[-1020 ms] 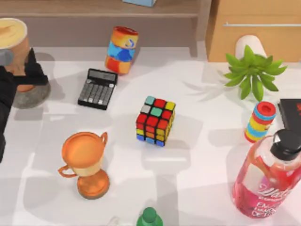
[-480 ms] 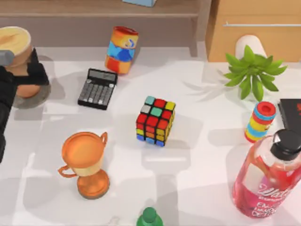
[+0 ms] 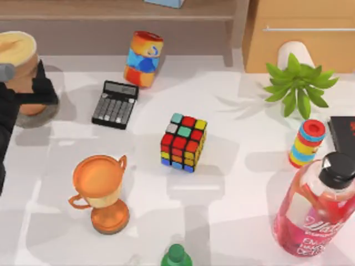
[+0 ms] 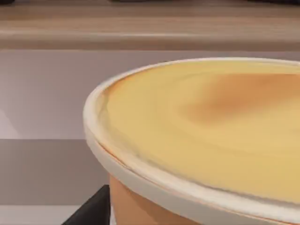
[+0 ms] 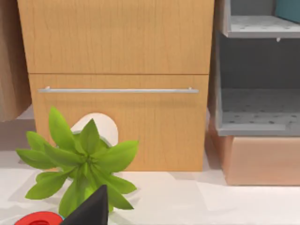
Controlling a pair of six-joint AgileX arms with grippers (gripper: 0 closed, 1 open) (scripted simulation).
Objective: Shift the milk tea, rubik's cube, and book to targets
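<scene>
**Milk tea set lower onto the grey disc**

Compared with one second ago, the milk tea (image 3: pixel 18 61) stands lower and covers most of the grey round disc (image 3: pixel 39 117) at the table's far left; the left gripper (image 3: pixel 25 91) is clenched around the cup's body. The white table (image 3: pixel 233 210) lies before a wooden shelf and a drawer cabinet (image 5: pixel 117 70). The cup is tapered and orange-tan, with a creamy yellow top. The rubik's cube (image 3: pixel 183 142) has not moved from the table's middle. For the right gripper (image 5: pixel 89 211) I cannot tell the state.
</scene>
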